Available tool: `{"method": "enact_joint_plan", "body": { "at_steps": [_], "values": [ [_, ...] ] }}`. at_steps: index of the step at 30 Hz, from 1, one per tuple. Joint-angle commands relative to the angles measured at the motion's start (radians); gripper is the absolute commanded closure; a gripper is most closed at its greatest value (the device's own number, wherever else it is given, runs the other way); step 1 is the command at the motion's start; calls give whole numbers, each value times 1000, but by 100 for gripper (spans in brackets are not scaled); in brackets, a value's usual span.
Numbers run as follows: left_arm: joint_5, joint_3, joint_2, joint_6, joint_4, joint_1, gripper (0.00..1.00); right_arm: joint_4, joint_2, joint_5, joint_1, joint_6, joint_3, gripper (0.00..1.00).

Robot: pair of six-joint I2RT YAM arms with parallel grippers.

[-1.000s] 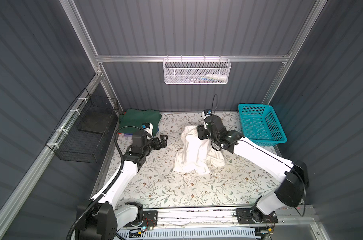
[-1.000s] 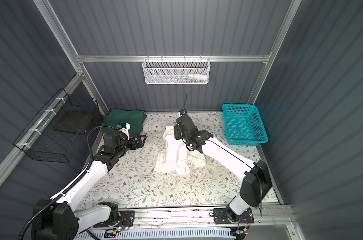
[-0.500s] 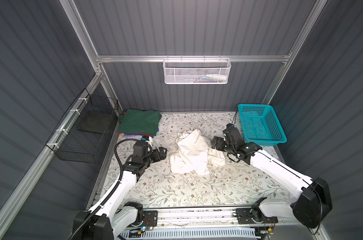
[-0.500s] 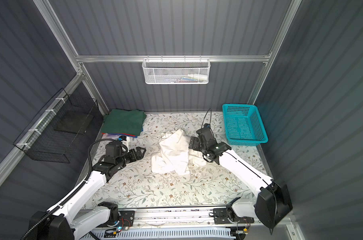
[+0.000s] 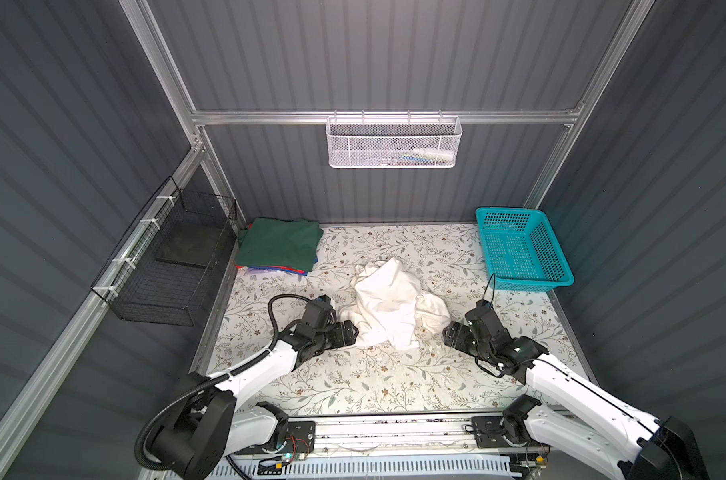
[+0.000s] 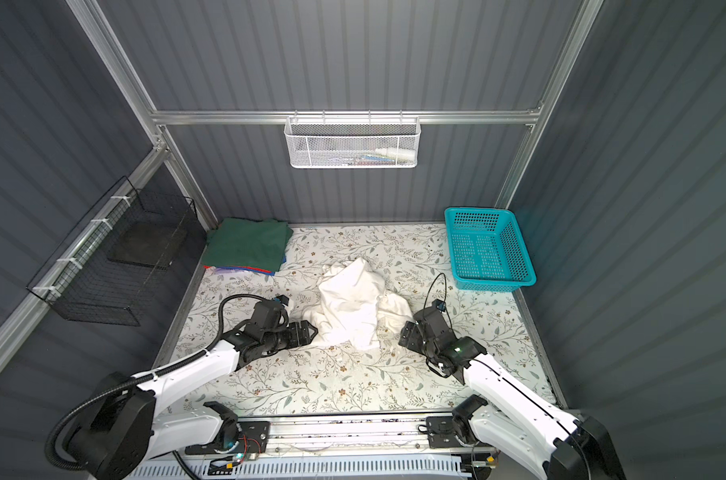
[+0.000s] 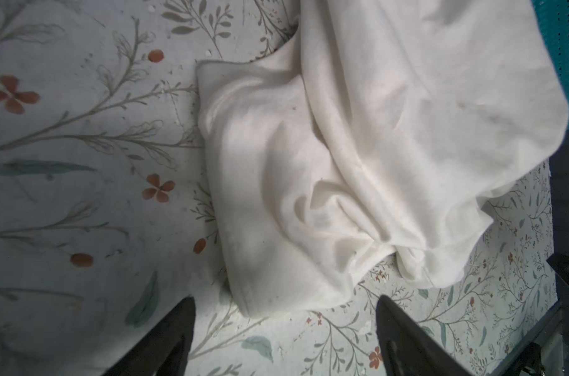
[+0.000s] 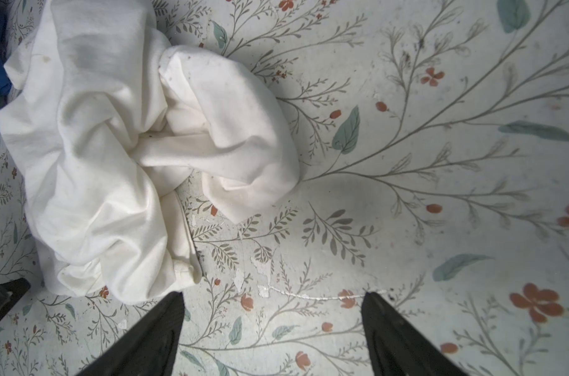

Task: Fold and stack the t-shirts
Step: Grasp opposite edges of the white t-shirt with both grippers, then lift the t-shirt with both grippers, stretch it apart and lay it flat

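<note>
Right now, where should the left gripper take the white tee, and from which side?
Take the tee by the near end of its flat flap, coming in low over the table from where the left gripper sits. That end lies flat and layered, pointing between the open jaws; the rest is a bunched mound with no clear edge. Likely the cleanest hold.

The white t-shirt (image 5: 388,305) is lying crumpled in a loose, unfolded heap at the middle of both top views, its cream cloth bunching into soft folds and showing faint specks up close (image 8: 113,146). The dark green t-shirt (image 5: 280,243) is sitting folded flat at the upper left of the bench (image 5: 353,382), resting on a blue, red-edged t-shirt (image 5: 288,270) peeking out beneath it.
</note>
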Motion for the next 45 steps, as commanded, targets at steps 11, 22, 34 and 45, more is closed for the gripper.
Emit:
{"method": "enact_joint_plan", "body": {
  "at_steps": [11,22,34,45],
  "values": [
    [-19,-33,118,-101,205,-18,21,61,49,40,1,40,-17,13],
    [-67,139,193,0,-15,-17,100,188,294,53,-10,-34,58,14],
    [-261,346,-21,100,-325,112,100,241,609,36,6,-119,225,35],
    [-279,410,-59,127,-417,194,100,122,732,152,53,-119,350,99]
  ]
}}
